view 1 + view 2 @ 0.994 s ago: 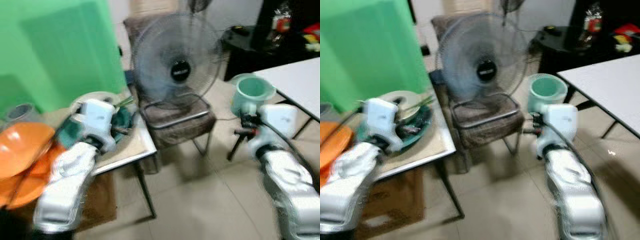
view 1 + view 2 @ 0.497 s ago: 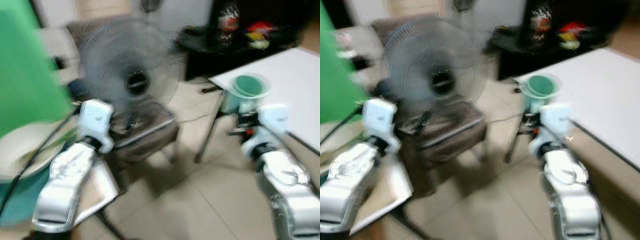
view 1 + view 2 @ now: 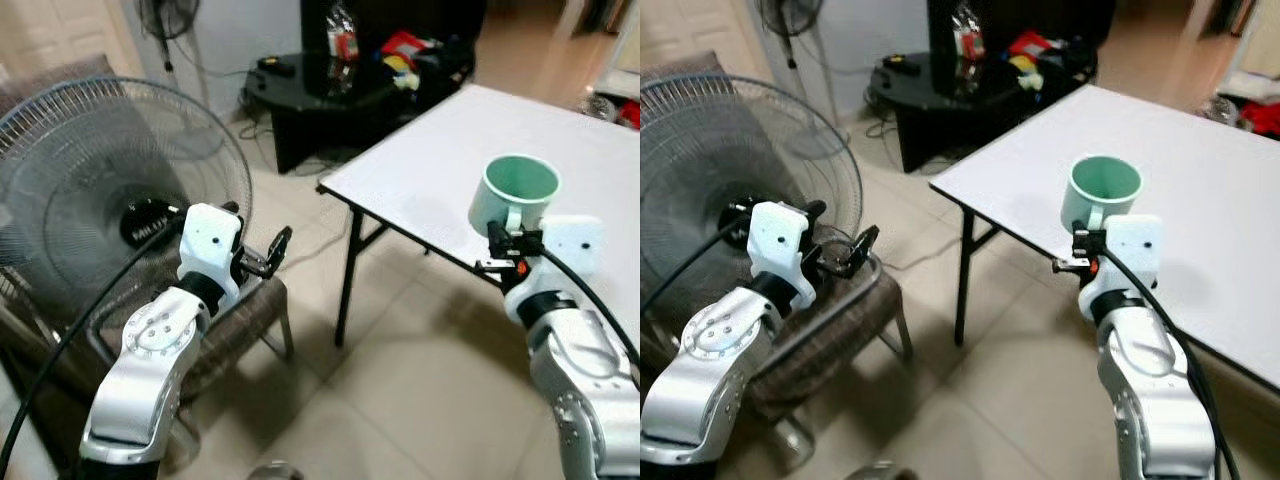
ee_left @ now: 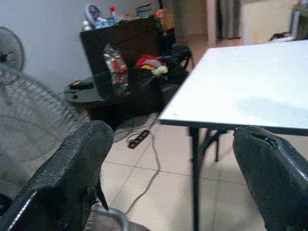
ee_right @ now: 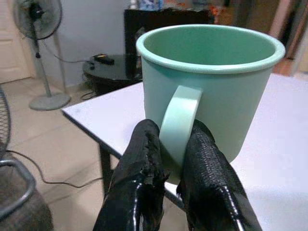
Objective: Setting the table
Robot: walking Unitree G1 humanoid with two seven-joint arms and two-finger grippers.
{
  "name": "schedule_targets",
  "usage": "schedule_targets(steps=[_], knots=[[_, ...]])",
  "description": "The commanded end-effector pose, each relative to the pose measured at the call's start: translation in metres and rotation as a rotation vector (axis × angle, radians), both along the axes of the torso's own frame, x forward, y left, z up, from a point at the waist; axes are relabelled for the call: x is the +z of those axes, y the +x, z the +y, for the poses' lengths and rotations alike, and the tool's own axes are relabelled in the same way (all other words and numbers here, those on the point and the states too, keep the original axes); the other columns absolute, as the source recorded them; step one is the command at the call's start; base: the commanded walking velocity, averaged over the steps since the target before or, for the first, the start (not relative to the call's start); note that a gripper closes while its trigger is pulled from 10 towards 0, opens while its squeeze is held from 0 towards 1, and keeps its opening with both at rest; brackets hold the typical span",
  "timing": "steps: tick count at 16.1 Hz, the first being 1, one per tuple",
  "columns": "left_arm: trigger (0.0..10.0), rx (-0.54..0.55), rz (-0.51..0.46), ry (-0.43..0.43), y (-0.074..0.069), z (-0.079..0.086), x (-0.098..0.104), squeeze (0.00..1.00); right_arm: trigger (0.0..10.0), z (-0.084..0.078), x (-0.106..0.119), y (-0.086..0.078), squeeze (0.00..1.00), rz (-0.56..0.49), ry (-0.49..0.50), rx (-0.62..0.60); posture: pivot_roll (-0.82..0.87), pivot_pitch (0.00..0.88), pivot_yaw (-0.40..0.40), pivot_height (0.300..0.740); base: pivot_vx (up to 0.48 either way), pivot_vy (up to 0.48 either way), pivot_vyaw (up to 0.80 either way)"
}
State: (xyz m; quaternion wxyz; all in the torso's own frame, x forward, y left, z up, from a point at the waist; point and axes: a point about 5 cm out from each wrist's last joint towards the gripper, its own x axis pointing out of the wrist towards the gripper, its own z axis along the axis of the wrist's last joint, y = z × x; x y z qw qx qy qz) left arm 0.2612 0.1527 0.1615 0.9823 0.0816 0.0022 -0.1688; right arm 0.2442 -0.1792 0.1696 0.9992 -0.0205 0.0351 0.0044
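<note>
A pale green mug (image 3: 515,193) is held upright by its handle (image 5: 178,126) in my right gripper (image 5: 171,154), whose two black fingers are shut on it. The mug hovers over the near edge of a white table (image 3: 470,150) at the right. My left gripper (image 3: 262,258) is raised in front of the fan and chair at the left; its two black fingers (image 4: 72,173) stand wide apart with nothing between them. The table top (image 4: 250,91) lies ahead of the left gripper.
A large standing fan (image 3: 100,190) sits at the left over a brown chair seat (image 3: 235,320). A low black table (image 3: 330,85) with bottles and clutter stands at the back. A second fan (image 5: 36,19) is by the wall. Tiled floor (image 3: 400,400) lies between chair and table.
The whole view has swung to the right: the green screen and the table with dishes have left the picture, and the white table now fills more of the view. The mug stays gripped.
</note>
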Motion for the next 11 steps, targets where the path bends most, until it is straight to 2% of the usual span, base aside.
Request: schedule_targets(steps=[1, 10, 11], knots=[[10.0, -0.006, -0.013, 0.001, 0.0026, -0.0001, 0.0043, 0.0, 10.0, 0.0009, 0.0052, -0.0001, 0.0, -0.02, -0.001, 0.009, 0.01, 0.0, 0.039, 0.74, 0.442, 0.0, 0.0], [10.0, -0.031, -0.006, 0.003, 0.0013, -0.0021, 0.003, 0.0, 10.0, 0.0045, 0.005, -0.0025, 0.0, -0.02, 0.018, 0.021, 0.01, 0.0, 0.037, 0.74, 0.442, 0.0, -0.8], [10.0, -0.032, -0.005, 0.003, 0.0014, -0.0022, 0.0029, 0.0, 10.0, 0.0051, 0.0051, -0.0026, 0.0, -0.022, 0.021, 0.026, 0.01, 0.0, 0.037, 0.74, 0.424, 0.0, 0.0]])
